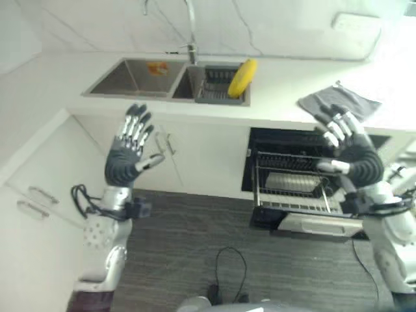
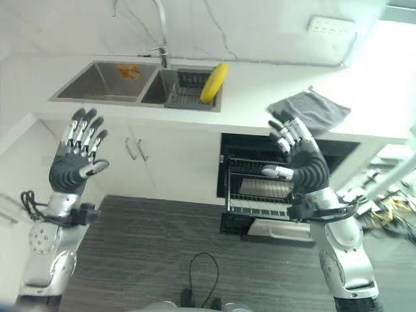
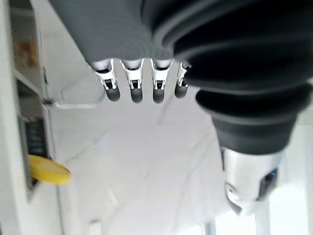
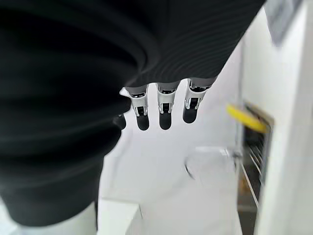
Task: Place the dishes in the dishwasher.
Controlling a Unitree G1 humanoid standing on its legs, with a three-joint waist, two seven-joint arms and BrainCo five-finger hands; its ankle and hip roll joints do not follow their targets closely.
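Note:
A yellow plate (image 1: 242, 77) stands on edge in the dish rack (image 1: 218, 85) in the sink's right basin; it also shows as a yellow plate (image 3: 49, 170) and a yellow plate (image 4: 246, 119) in the wrist views. Below the counter the dishwasher (image 1: 296, 172) is open, its wire rack (image 1: 292, 188) pulled out with a pale dish lying in it. My left hand (image 1: 129, 151) is raised in front of the cabinet doors, fingers straight, holding nothing. My right hand (image 2: 300, 159) is raised before the dishwasher, fingers spread and empty.
A grey cloth (image 1: 338, 101) lies on the white counter (image 1: 286, 88) right of the sink. The left basin (image 1: 133, 77) holds an orange item. A tap (image 1: 190, 29) stands behind the sink. White cabinet doors (image 1: 188, 153) with handles stand left of the dishwasher.

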